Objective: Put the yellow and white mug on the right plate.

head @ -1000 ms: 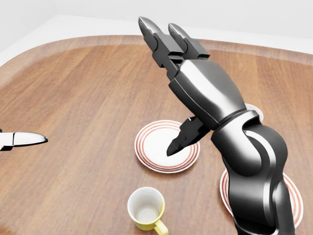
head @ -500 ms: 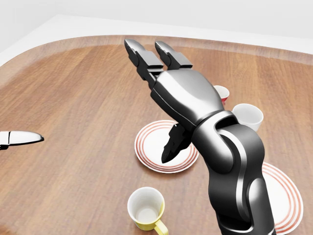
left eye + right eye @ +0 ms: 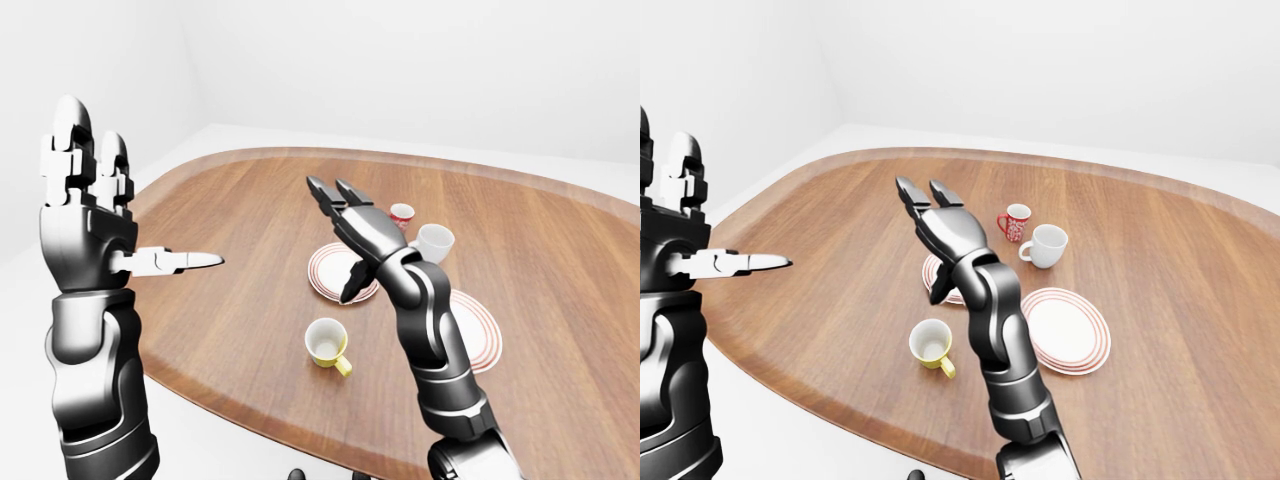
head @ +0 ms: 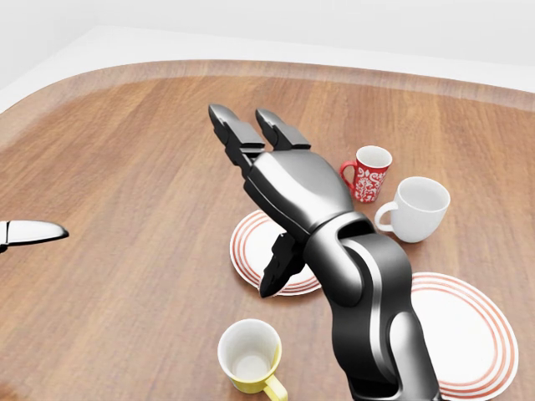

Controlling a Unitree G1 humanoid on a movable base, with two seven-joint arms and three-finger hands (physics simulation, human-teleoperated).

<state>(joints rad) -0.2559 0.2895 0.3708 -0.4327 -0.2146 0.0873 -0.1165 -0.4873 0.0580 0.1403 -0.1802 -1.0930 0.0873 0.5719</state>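
Note:
The yellow and white mug (image 4: 249, 355) stands upright on the wooden table (image 4: 125, 167) near the bottom of the head view, handle toward the lower right. The right plate (image 4: 464, 334), white with red rings, lies bare at the lower right. My right hand (image 4: 255, 200) hovers open above the left plate (image 4: 251, 242), fingers stretched toward the top and thumb hanging down over that plate, up and right of the mug and holding nothing. My left hand (image 3: 130, 200) is raised open at the left of the left-eye view, off the table's edge, far from the mug.
A red patterned mug (image 4: 368, 173) and a plain white mug (image 4: 418, 207) stand side by side above the right plate. The table's rounded edge (image 3: 220, 400) runs close below the yellow mug in the left-eye view.
My right hand has swung left and down in the head view, uncovering the red mug, the white mug and the right plate. The left thumb slid slightly left.

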